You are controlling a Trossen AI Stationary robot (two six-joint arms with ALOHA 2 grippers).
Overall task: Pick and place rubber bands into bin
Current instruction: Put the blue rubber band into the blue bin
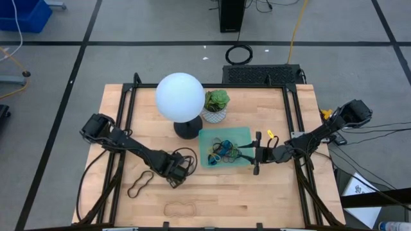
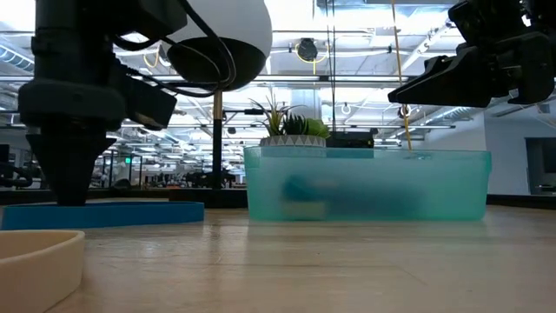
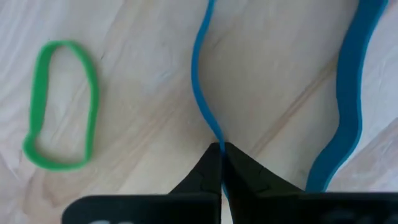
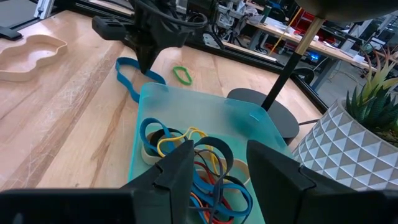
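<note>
- A thin blue rubber band (image 3: 205,93) lies on the pale wood desk (image 1: 257,192), pinched where the left gripper (image 3: 221,149) has its jaws closed on it; the loop's far ends run out of the wrist frame.
- A small green band (image 3: 59,106) rests flat nearby, apart from the blue one.
- Inside the translucent mint bin (image 4: 205,109), a tangle of blue, yellow, red and tan bands (image 4: 193,162) is partly masked by the right gripper (image 4: 221,165), whose jaws hang open above it, gripping nothing.
- From desk level, the bin's frosted wall blurs its contents.
- A wavy tan band (image 1: 182,208) and a dark peanut-shaped band (image 1: 140,183) lie near the desk's front.
- A white globe lamp (image 1: 180,96) hides part of its black base; a potted plant (image 1: 216,104) stands just beside it.
</note>
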